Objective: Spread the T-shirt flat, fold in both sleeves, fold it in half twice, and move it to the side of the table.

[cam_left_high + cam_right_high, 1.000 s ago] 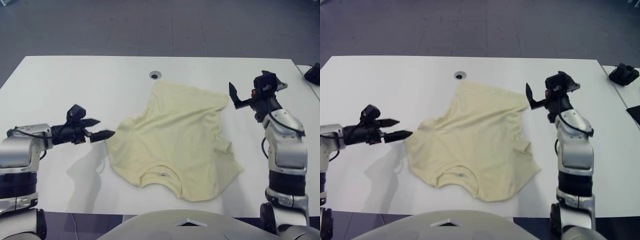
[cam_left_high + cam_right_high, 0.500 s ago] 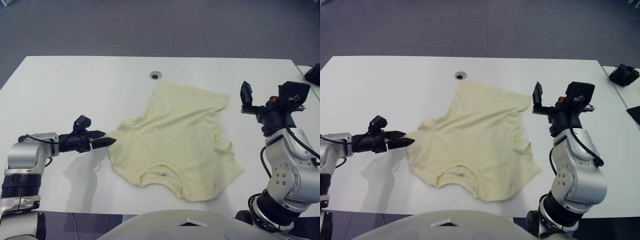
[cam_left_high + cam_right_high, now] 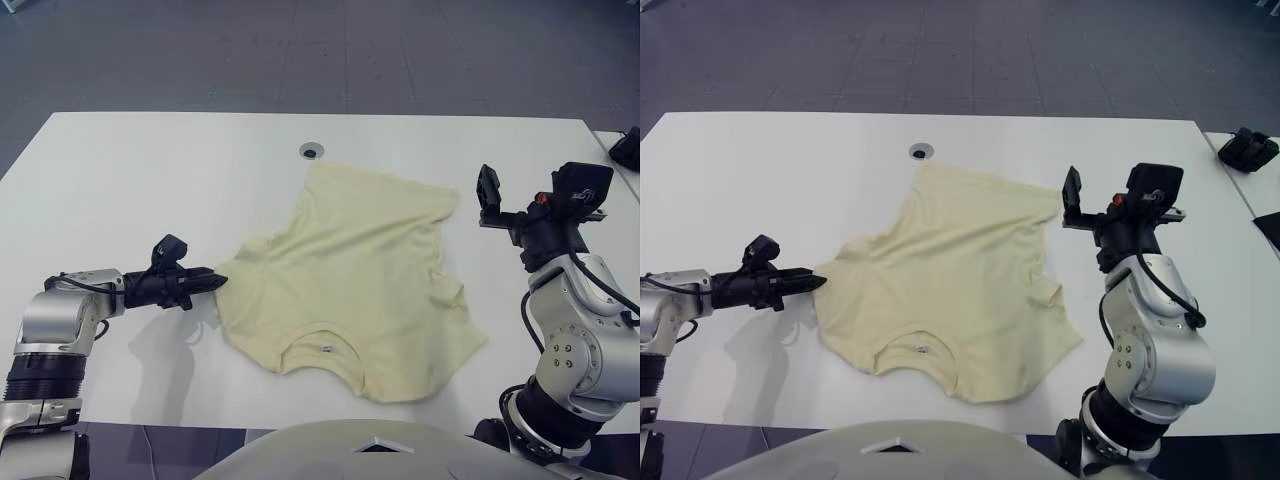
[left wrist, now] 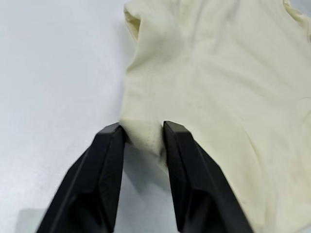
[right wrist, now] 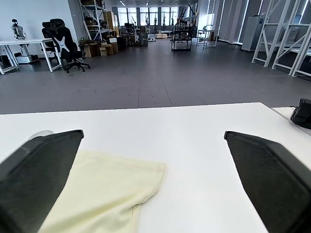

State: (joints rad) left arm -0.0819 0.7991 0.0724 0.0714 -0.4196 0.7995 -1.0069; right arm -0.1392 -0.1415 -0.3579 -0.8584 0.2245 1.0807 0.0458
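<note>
I'm seeing rumpled pale yellow cotton T-shirt (image 3: pixel 350 280) lying about mid-way on white surface (image 3: pixel 150 170), collar toward near edge, one hem corner just beside small round cable hole (image 3: pixel 311 151) on far side. Bare surface lying open left of shirt, beyond it and to its right. My left tool (image 3: pixel 212 282) sitting low at shirt's left edge, fingers (image 4: pixel 114 145) pinching fold of sleeve fabric. My right tool (image 3: pixel 525 205) hovering near shirt's far right corner, spread wide, gripping nothing.
</note>
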